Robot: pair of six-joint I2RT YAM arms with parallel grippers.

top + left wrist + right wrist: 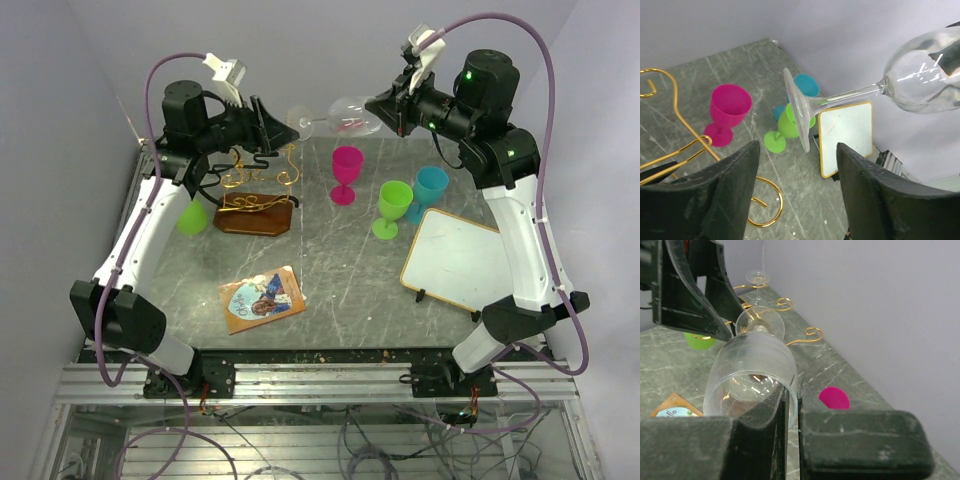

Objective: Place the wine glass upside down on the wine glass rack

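Note:
A clear wine glass hangs level in the air at the back of the table, its foot pointing left. My right gripper is shut on its rim, one finger inside the bowl and one outside. My left gripper is open, and the glass foot stands just past its fingertips, between them and touching neither. The wine glass rack stands below the left gripper, gold scroll arms on a brown base. The right wrist view shows its curled tips behind the glass.
A pink goblet, a green goblet and a blue goblet stand right of the rack. Another green goblet sits by the left arm. A framed whiteboard stands at the right, a picture card lies near the front.

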